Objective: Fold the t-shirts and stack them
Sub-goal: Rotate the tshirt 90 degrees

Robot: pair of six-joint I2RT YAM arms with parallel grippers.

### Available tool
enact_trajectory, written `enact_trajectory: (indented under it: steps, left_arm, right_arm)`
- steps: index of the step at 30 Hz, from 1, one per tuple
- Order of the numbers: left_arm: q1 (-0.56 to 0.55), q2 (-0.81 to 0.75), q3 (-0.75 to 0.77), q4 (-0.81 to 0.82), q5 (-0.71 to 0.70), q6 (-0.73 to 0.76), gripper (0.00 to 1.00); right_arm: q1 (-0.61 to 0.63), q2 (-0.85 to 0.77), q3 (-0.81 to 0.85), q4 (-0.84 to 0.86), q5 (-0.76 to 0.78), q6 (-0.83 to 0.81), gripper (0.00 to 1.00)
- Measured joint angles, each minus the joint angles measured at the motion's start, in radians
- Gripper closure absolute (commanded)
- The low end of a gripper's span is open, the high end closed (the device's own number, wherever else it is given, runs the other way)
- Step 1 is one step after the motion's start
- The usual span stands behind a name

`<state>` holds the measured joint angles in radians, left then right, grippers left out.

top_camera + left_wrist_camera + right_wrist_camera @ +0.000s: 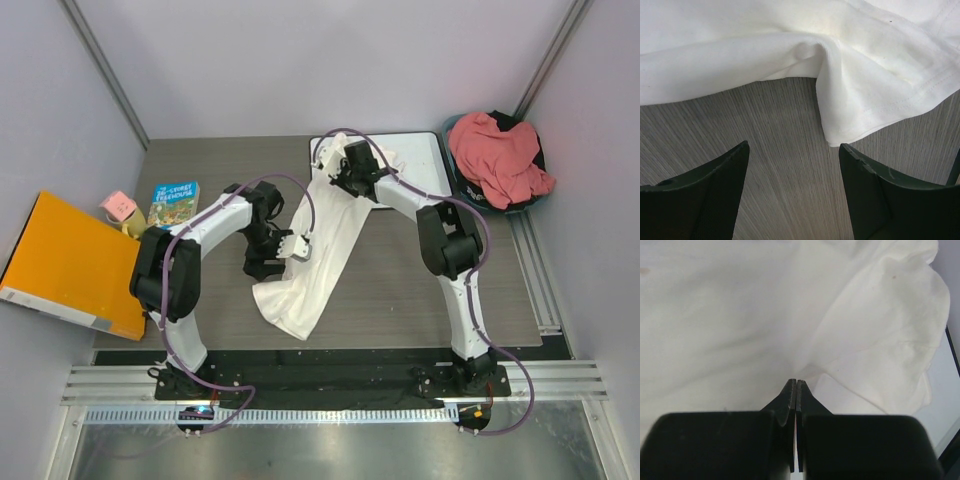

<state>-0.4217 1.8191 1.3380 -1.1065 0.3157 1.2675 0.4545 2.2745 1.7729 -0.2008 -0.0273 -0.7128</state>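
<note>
Left pincer [794, 150] spread wide, right pincer [796, 382] closed.

An orange folder [70, 265] is lying left of the book [174, 203], a pink box [119, 206] is sitting between them, and a whiteboard [425, 155] and basket [505, 207] are sitting far right of it.

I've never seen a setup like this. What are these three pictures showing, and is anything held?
A left arm and a right arm are bolted to a table. One picture looks down from above; the other two come from cameras on each wrist. A white shirt lies across the table and a whiteboard; a pink shirt sits in a basket. A folder and book sit at left. The right jaws are shut on the white shirt; the left jaws hang open beside its hem.
</note>
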Motion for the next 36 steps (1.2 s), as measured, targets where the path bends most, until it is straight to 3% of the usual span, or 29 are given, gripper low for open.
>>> enact_trajectory:
  steps: [17, 21, 23, 36]
  left_arm:
    - [0.032, 0.002, -0.007, 0.01, 0.017, 0.024, 0.27]
    - [0.039, 0.002, -0.014, 0.011, 0.019, 0.024, 0.27]
    - [0.041, 0.002, -0.016, 0.012, 0.019, 0.024, 0.27]
    - [0.043, 0.002, -0.017, 0.015, 0.025, 0.028, 0.27]
  right_arm:
    - [0.0, -0.13, -0.213, -0.017, 0.037, -0.019, 0.99]
    - [0.0, -0.135, -0.207, -0.019, 0.045, -0.014, 0.68]
    - [0.0, -0.135, -0.183, -0.026, 0.045, -0.01, 0.6]
    - [0.002, -0.117, -0.002, 0.019, 0.065, 0.238, 0.53]
